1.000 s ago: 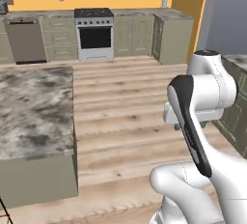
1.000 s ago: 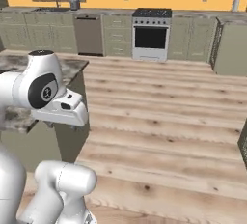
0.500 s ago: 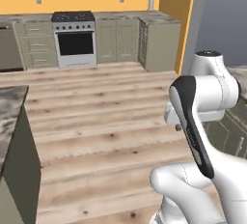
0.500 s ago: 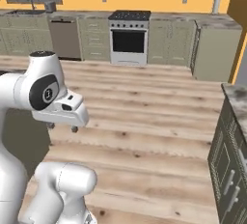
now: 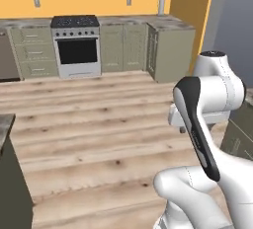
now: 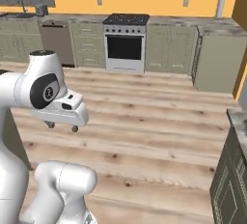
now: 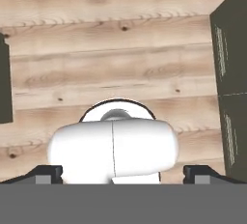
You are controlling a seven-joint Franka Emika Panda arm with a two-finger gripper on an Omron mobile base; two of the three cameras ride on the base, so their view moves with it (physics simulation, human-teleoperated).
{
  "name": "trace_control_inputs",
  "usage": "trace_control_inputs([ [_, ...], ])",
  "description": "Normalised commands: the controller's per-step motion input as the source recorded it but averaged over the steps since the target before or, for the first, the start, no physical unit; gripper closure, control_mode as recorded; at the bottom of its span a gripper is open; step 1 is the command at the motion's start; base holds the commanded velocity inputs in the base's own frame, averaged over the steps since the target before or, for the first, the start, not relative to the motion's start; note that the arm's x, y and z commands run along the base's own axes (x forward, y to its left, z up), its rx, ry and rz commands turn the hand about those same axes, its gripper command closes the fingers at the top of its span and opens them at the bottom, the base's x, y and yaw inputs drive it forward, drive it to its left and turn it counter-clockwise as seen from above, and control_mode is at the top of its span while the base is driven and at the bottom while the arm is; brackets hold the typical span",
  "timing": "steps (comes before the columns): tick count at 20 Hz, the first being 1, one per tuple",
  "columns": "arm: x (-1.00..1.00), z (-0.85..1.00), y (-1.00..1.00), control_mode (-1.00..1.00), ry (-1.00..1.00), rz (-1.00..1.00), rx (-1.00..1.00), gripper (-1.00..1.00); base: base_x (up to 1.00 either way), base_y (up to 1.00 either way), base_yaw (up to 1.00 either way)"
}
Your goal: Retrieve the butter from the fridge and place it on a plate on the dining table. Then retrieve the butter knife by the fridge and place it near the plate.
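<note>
My gripper hangs open and empty from the folded arm, pointing straight down over the wooden floor. In the hand view the gripper shows its two dark fingertips far apart, with nothing between them. Past the arm's elbow the gripper is only just visible. A corner of the dining table with its marbled top sits at the left edge. The butter, the fridge, the plate and the butter knife are out of view.
A steel stove stands at the far wall between beige cupboards. A dark cabinet with a marbled top is close on my right, also in the hand view as a dark cabinet. Bare wooden floor lies ahead.
The cameras have moved with the base: the dining table has slid off to the left edge and a dark cabinet has come in at the right. The arm holds its pose, gripper still open.
</note>
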Motion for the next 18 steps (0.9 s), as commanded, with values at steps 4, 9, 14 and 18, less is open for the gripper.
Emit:
trace_control_inputs([
  [4,0.00,0.00,0.00,1.00,0.00,0.00,0.00,-1.00,1.00,0.00,0.11],
  [9,0.00,0.00,0.00,1.00,0.00,0.00,0.00,-1.00,1.00,0.00,0.08],
  [14,0.00,0.00,0.00,1.00,0.00,0.00,0.00,-1.00,1.00,0.23,0.08],
  [18,0.00,0.00,0.00,1.00,0.00,0.00,0.00,-1.00,1.00,-0.01,0.07],
])
